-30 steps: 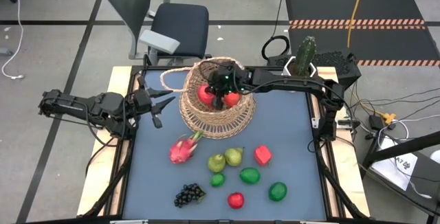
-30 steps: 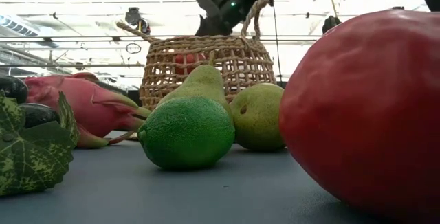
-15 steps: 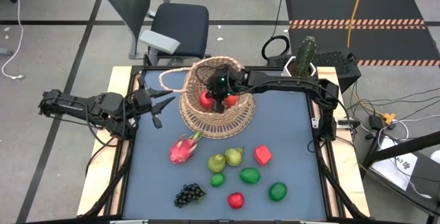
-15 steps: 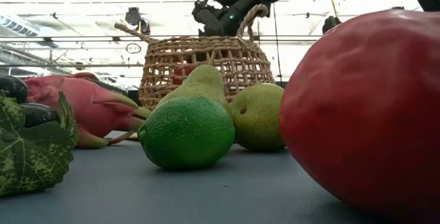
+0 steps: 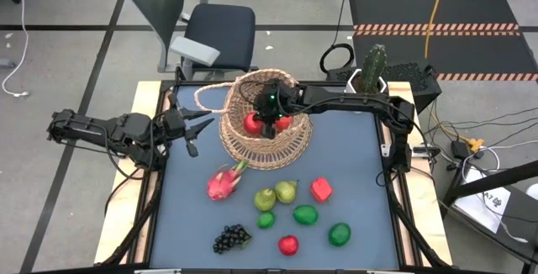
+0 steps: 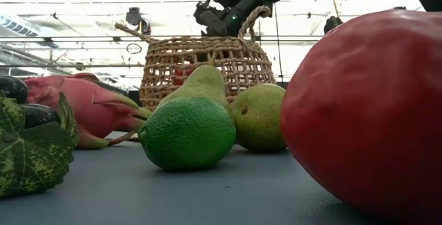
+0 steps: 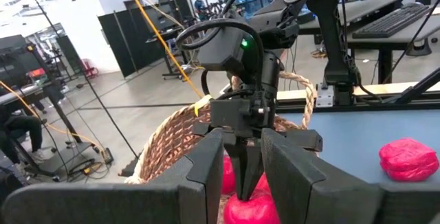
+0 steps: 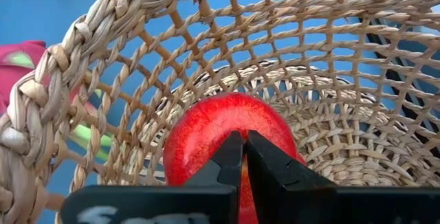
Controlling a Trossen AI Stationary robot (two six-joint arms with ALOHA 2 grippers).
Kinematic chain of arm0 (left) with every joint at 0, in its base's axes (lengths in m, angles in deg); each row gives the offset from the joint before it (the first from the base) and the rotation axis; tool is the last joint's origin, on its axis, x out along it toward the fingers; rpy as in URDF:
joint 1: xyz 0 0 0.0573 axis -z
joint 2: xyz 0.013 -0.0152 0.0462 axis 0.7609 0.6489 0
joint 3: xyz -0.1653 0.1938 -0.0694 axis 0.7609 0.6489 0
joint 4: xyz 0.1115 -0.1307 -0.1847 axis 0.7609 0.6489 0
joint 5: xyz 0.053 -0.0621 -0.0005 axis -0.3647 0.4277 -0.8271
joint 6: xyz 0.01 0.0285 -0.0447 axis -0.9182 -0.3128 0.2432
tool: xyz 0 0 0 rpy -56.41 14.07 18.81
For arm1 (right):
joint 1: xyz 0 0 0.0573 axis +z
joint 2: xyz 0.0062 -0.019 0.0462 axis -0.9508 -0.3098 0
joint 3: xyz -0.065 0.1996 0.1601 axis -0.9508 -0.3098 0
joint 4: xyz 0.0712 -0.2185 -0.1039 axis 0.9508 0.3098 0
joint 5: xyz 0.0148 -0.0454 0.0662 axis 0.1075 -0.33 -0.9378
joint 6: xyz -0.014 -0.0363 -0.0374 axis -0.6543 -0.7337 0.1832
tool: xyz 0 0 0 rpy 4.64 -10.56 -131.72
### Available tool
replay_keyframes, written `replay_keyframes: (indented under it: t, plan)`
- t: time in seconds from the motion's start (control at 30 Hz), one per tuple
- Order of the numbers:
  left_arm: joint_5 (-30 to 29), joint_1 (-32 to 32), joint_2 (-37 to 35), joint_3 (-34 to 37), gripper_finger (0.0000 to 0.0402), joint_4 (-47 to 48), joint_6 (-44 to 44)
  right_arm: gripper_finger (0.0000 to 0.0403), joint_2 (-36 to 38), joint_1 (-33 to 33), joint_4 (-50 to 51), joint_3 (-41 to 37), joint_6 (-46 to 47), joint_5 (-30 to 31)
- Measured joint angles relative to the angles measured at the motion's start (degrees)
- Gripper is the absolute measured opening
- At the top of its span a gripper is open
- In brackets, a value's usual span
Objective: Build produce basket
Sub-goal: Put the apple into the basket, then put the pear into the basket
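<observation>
The right gripper (image 5: 267, 125) hangs inside the big round woven tan basket (image 5: 286, 152), fingers pressed together, holding nothing. Right below its tips sits a shiny red apple (image 8: 227, 135). The left gripper (image 5: 202, 128) waits beside the basket's looped handle; it is partly open.

White lettering, partly cut off, on the right gripper, and a white paper sign with printed characters to the right of the table
</observation>
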Motion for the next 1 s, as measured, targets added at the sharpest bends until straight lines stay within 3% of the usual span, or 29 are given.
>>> replay_keyframes:
  t: [0.2, 0.57, 1.0]
  plan:
    - [0.0, 0.0, 0.0, 0.0, 0.0102, 0.0, 0.0, 0.0014, 0.0, 0.0, 0.0, 0.0, -0.1, 0.0]
    - [0.0, 0.0, 0.0, 0.0, 0.0102, 0.0, 0.1, 0.0123, 1.3, 0.4, 0.6, -0.2, -0.1, 0.3]
    - [0.0, 0.0, 0.0, 0.0, 0.0102, -0.6, 0.4, 0.0184, 11.2, 4.4, 0.5, -0.2, 1.5, 0.4]
